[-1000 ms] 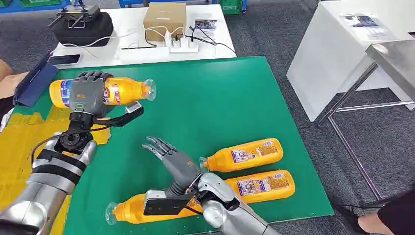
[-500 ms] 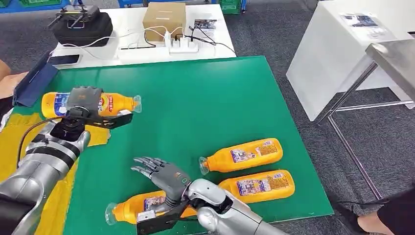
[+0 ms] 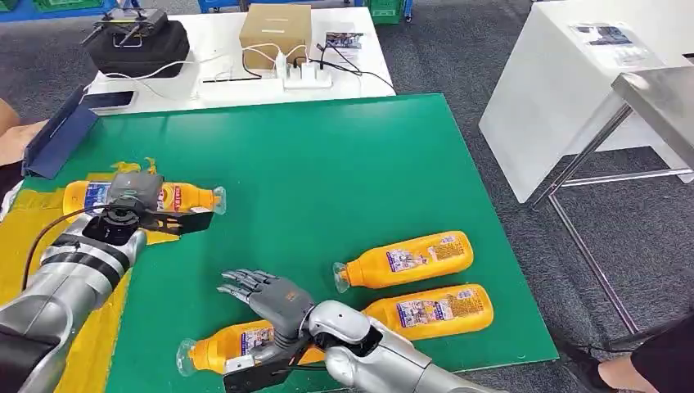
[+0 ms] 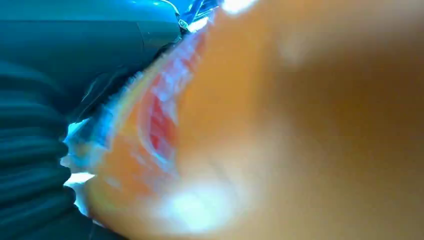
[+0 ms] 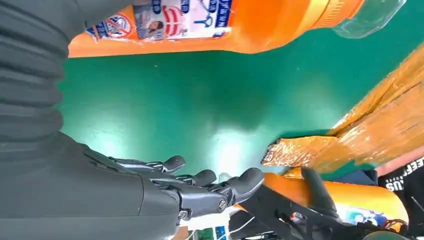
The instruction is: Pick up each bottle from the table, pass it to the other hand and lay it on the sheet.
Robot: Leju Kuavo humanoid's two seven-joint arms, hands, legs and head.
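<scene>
The left hand (image 3: 135,195) is wrapped around an orange bottle (image 3: 184,197), holding it on its side low over the yellow sheet (image 3: 37,225), its clear cap pointing away from the hand toward the middle of the green mat (image 3: 344,164); whether the bottle touches the sheet cannot be told. The bottle carries a blue, white and red label whose writing is too small to read, and the left wrist view shows only a blurred orange body with a smear of red and blue print. The right hand (image 3: 266,295) holds nothing, its dark fingers (image 5: 210,187) spread apart and stretched out just above the mat. Directly beneath its wrist lies a second bottle (image 3: 221,350), cap pointing to the left; the right wrist view shows its label (image 5: 182,17) with blue characters, a red and white emblem and a small picture, none of it legible. To the right of that hand two more bottles lie side by side, the farther bottle (image 3: 405,259) and the nearer bottle (image 3: 430,311), both with pale blue labels and caps facing the hand. The yellow sheet looks crinkled and glossy where it meets the mat. Beyond the mat stands a white table (image 3: 213,86) with a black case (image 3: 139,45), a cardboard box (image 3: 274,31), a power strip (image 3: 307,75) and cables. A white cabinet (image 3: 565,98) and a steel table (image 3: 659,102) stand on grey carpet (image 3: 458,49) to the right.
</scene>
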